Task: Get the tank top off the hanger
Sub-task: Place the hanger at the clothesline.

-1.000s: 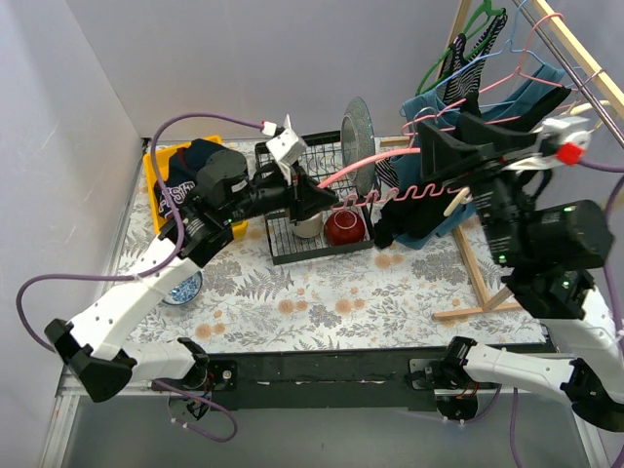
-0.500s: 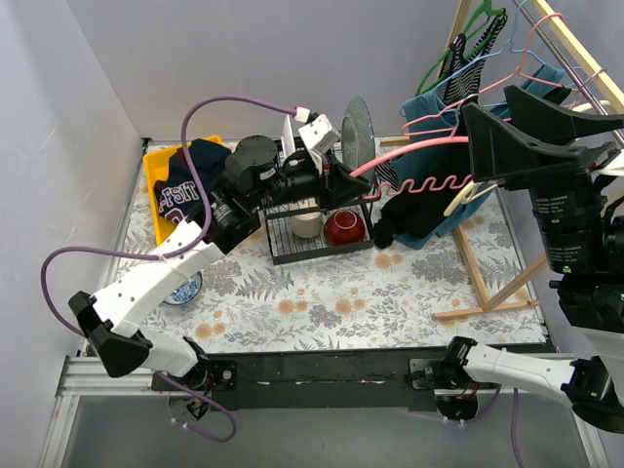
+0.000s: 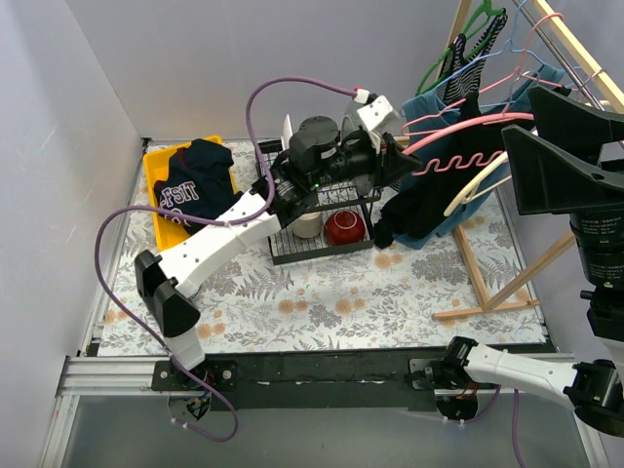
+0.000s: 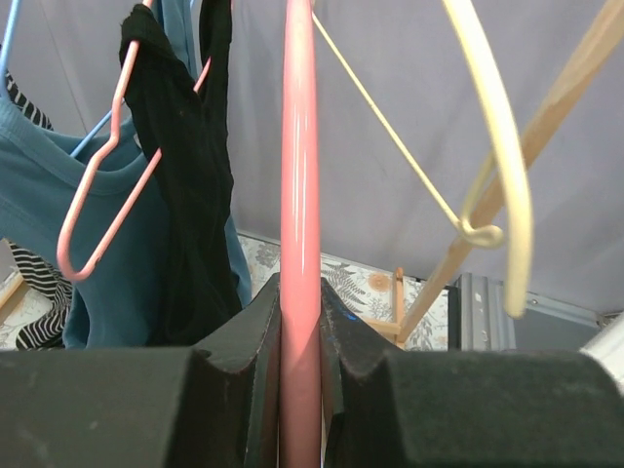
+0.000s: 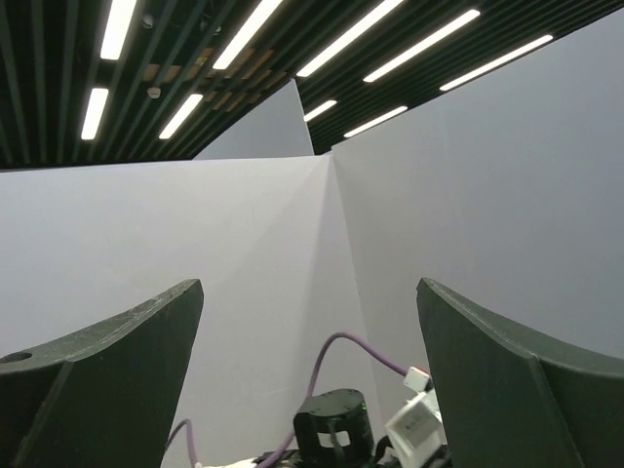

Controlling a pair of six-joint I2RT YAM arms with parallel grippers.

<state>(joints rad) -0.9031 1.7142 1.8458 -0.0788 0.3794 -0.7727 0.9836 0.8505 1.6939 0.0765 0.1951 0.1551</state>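
A pink hanger with a wavy lower bar is empty; a black garment hangs behind it on the wooden rack. My left gripper is shut on the hanger's pink bar, held up near the rack; the black garment hangs just left of the bar in the left wrist view. My right gripper is open and empty, raised high at the right, its fingers pointing up and to the left.
A cream hanger hangs right of the pink bar. A teal shirt and a striped garment hang on the rack. A black dish rack holds a red bowl. A yellow bin with a dark shirt stands at the left.
My left gripper has carried the pink hanger up and to the right, toward the rack. My right gripper has let go, risen and opened wide at the right.
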